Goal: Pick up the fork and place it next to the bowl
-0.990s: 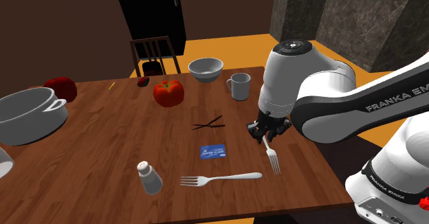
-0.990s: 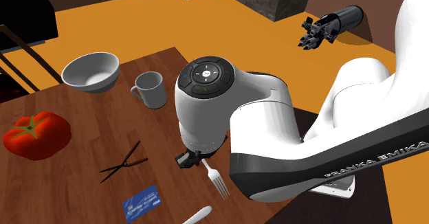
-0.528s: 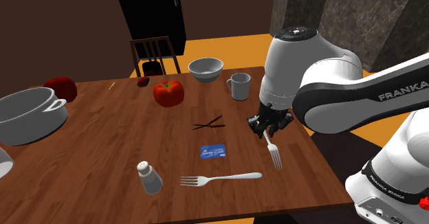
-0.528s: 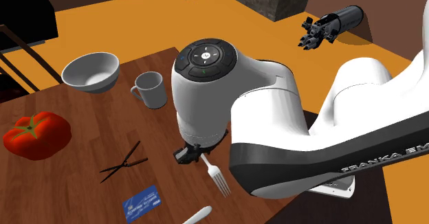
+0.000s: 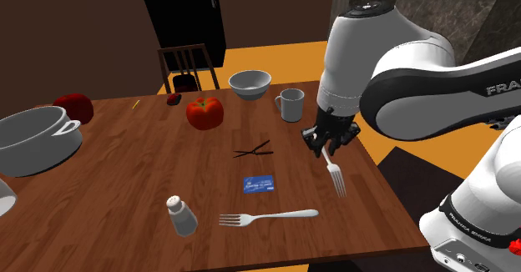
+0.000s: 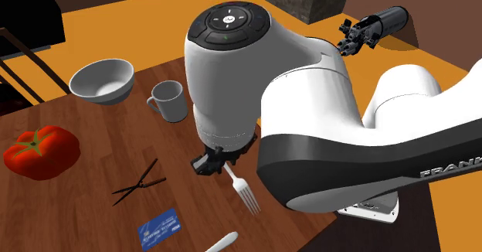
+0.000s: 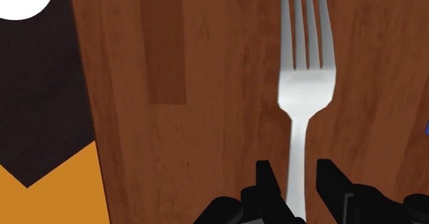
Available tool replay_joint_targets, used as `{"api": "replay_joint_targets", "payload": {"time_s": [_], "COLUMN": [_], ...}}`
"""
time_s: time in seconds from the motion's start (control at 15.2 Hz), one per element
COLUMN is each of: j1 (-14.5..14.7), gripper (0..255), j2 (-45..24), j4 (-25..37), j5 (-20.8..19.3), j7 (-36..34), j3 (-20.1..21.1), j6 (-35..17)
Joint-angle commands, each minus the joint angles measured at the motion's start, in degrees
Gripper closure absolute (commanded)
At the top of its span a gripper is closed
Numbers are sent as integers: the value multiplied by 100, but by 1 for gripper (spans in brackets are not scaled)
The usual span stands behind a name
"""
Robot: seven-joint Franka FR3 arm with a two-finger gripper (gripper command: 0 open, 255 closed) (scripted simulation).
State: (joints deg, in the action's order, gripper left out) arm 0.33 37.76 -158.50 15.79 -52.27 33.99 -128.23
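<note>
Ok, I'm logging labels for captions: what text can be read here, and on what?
"FRA", cut by the picture's edge, on the white arm, shoulder view.
"FRANK", likewise cut, same arm, second exterior view.
Blue card: print too small to read.

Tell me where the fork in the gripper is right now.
The fork is clasped by its handle in the gripper, over the table's right part in the shoulder view, right of the blue card, with the mug beyond it.

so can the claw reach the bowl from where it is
Probably yes. The claw, shut on a fork, hangs over the table; only the mug stands between it and the bowl.
</note>
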Motion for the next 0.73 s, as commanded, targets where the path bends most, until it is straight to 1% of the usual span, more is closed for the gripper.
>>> {"api": "replay_joint_targets", "payload": {"time_s": [0.0, 0.66], "j1": [16, 14], "gripper": [255, 255], "j2": [111, 478], "j4": [97, 644], "j5": [-19, -165], "j7": [18, 106], "j3": [-67, -369], "j6": [208, 1117]}}
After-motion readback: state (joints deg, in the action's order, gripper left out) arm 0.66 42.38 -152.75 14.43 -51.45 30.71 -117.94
